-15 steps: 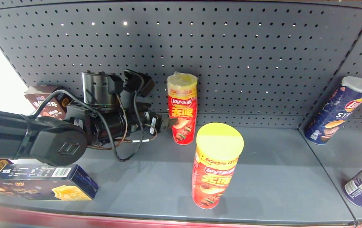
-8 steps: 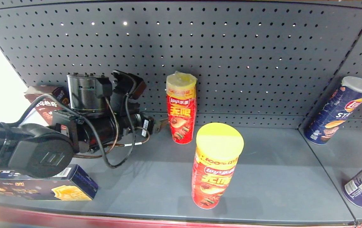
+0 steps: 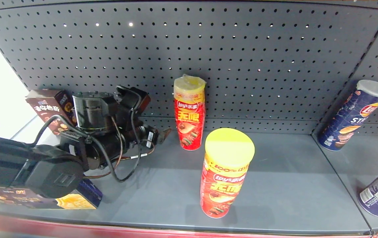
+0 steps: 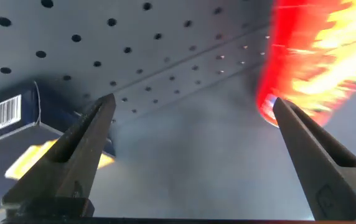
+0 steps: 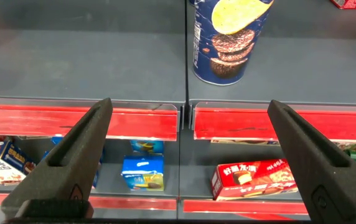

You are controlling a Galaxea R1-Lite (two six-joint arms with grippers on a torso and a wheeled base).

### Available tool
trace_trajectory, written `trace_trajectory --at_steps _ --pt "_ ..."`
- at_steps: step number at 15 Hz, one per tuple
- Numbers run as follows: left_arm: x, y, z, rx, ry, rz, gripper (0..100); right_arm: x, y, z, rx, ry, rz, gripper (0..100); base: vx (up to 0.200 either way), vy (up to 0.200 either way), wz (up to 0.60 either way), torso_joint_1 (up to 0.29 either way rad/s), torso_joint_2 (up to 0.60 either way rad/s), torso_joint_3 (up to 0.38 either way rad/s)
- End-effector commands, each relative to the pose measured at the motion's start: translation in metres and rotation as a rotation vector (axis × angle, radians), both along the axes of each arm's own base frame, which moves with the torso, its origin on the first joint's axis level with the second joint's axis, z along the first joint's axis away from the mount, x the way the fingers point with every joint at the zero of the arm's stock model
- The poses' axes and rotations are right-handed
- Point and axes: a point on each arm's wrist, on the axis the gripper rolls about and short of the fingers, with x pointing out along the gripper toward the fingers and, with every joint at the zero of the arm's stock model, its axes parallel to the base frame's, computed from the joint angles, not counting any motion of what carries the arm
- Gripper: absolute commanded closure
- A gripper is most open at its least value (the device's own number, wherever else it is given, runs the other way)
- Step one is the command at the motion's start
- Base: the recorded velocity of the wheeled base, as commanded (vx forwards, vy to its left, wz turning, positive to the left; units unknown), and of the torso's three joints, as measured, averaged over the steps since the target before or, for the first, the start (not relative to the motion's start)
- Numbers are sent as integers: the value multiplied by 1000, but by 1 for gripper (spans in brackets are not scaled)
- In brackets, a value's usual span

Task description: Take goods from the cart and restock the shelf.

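2 upright tubes matter here: the rear red can (image 3: pixel 189 112) and the front red can (image 3: pixel 227 172), both with the long axis vertical on the shelf (image 3: pixel 291 185). The rear red can stands against the pegboard (image 3: pixel 241 66), just beyond the tips of the left fingers (image 3: pixel 164 134) and apart from them. In the left wrist view it is a red blur (image 4: pixel 315 56) past 1 fingertip, not in the gap. The front red can lies farther from those fingers, toward the shelf's edge. The left fingers (image 4: pixel 78 149) are spread and hold nothing. A dark box (image 3: pixel 76 198) lies under that arm's wrist. The right fingers (image 5: pixel 72 155) are also spread and empty, facing a blue can (image 5: pixel 231 37) on a shelf ahead of them. I judge the rear can already stocked, with the left arm the nearer to it. Backing straight out along the fingers' line should clear it.
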Motion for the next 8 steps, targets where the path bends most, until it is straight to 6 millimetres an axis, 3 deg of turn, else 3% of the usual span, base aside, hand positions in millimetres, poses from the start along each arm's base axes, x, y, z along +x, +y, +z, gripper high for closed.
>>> trace_trajectory --at_steps 1,4,8 --pt "22 -6 -16 3 17 6 0 0 0 0 0 1 0 0 0 0 0 0 0 0" --pt "31 -18 -16 -4 5 -18 0 0 0 0 0 1 0 0 0 0 0 0 0 0" --pt "24 -41 -14 -13 -5 -84 0 0 0 0 0 1 0 0 0 0 0 0 0 0"
